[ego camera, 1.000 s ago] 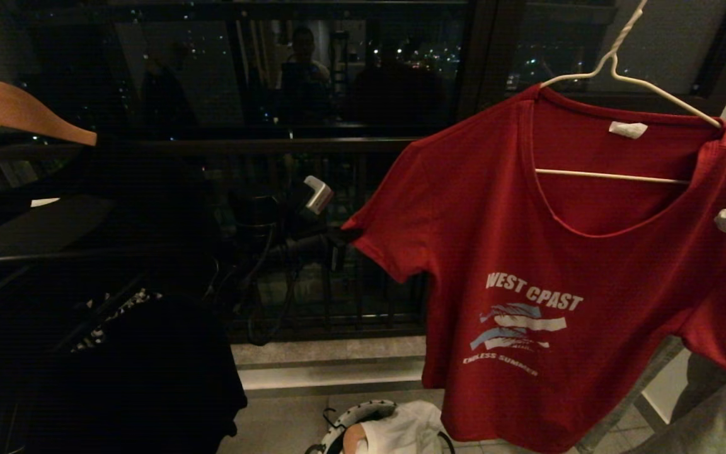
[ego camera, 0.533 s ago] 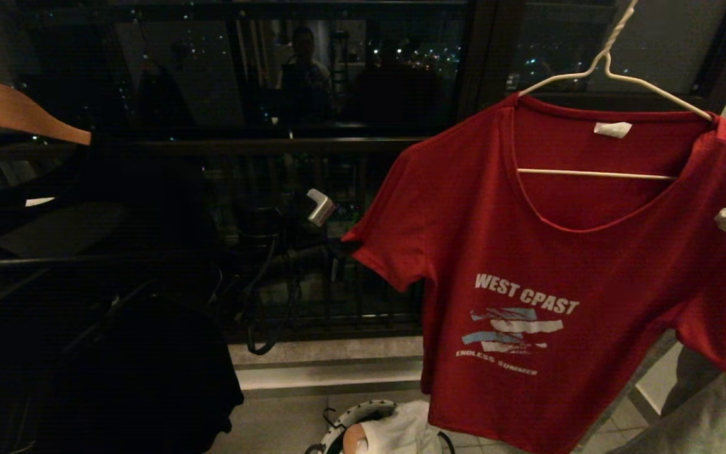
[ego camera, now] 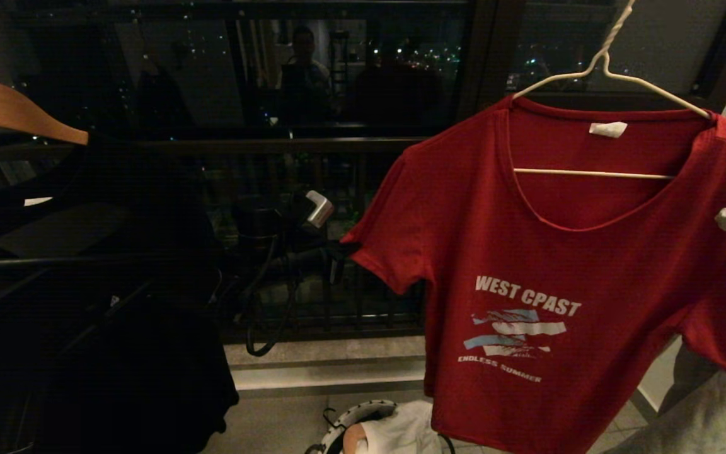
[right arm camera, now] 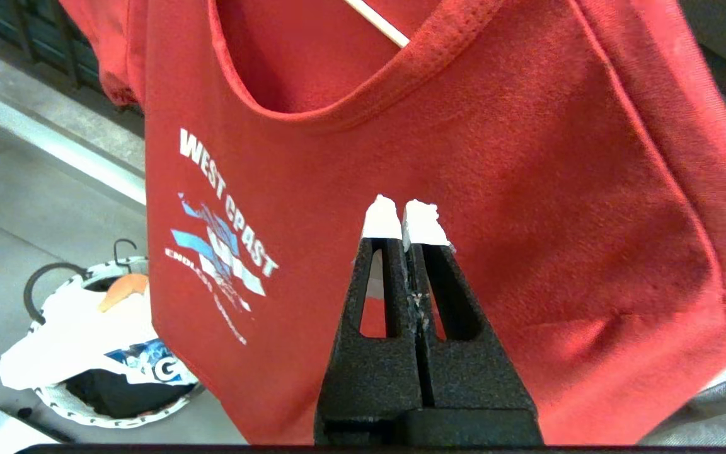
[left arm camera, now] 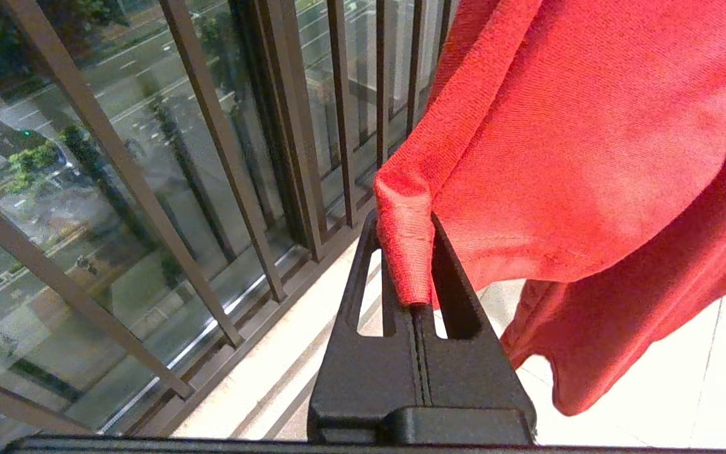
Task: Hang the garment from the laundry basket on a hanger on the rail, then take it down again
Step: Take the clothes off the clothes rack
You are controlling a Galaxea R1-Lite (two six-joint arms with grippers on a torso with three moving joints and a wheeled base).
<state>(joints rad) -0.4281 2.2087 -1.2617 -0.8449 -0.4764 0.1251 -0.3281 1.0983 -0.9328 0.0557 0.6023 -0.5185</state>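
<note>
Overhead, red lettered garment (ego camera: 546, 265), hanger-hung

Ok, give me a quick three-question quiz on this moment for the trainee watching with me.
1. True or false: the left gripper is shut on the red T-shirt at its sleeve hem.
2. What carries the shirt: A) a tan wooden hanger, B) the white wire hanger, C) the laundry basket?
3. Fill in: the right gripper is shut, holding ____.

Key: 1 true; 2 B; 3 nothing.
</note>
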